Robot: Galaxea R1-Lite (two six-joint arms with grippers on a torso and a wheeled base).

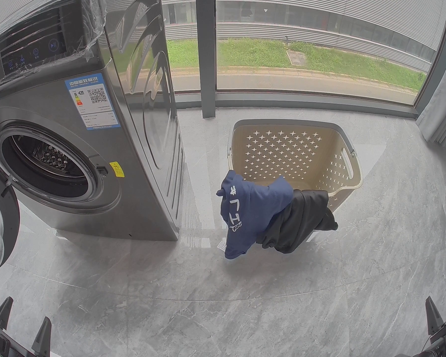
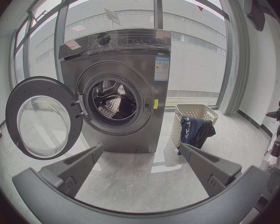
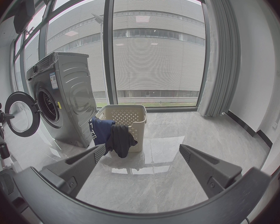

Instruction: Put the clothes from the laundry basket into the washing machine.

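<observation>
Shiny grey floor lies between the laundry basket, with a blue shirt and black garment hanging over its near rim, and the left gripper and right gripper, both spread and empty; a clumsy tug could tip it over beside the washing machine.

Cut off and covered
In the head view the washer door runs off the left edge; the blue shirt and black garment cover the near rim of the basket.
</observation>
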